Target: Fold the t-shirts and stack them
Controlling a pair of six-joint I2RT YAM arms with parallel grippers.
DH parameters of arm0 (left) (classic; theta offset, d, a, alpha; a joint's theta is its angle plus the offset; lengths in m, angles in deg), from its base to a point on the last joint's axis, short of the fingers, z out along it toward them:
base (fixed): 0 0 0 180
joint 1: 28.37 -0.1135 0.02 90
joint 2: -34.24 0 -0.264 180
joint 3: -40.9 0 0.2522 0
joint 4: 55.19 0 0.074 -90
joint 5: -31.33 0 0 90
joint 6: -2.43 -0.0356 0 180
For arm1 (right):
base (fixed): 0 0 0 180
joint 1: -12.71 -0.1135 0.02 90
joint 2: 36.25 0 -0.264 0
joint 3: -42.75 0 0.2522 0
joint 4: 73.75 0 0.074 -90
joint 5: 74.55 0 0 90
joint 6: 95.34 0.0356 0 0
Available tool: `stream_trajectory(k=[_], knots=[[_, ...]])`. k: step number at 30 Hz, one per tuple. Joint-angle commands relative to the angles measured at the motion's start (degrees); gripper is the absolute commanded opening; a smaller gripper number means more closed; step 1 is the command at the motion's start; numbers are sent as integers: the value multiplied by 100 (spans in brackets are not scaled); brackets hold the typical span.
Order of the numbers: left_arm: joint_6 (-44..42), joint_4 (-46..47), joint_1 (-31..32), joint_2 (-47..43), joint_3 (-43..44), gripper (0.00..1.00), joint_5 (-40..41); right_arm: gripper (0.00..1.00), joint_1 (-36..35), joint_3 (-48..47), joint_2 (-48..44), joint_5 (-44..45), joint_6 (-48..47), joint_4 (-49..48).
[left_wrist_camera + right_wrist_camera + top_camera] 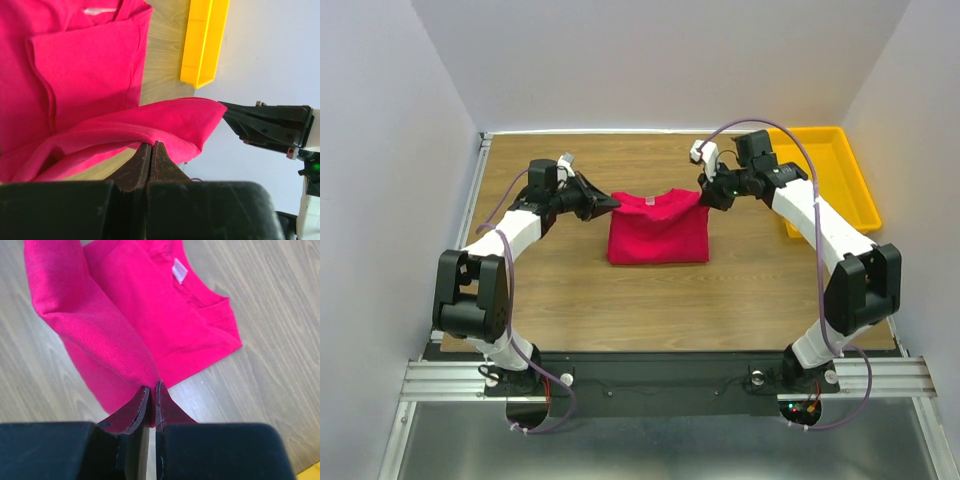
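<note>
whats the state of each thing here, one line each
t-shirt: partly folded on the table, bottom edge lifted at both corners
left gripper: shut on the t-shirt's left corner
right gripper: shut on its right corner
tray: sitting flat at the far right, nothing in it

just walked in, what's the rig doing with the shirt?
Both arms are working the crimson-pink t-shirt in the middle of the table. The left end effector and the right end effector are each shut on a bottom corner of it, and the pinched cloth is raised off the wood while the rest lies flat. It looks like mid-fold. The yellow tray sits untouched at the far right.
</note>
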Motion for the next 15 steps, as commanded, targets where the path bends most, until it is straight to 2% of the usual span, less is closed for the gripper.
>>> stream_trajectory(k=[1,15], knots=[[-209,286,-70,167,494,0,-202,1,107,-374,186,46,128,-479],[-315,304,-185,984,978,0,-219,1,213,-567,837,248,295,-839]])
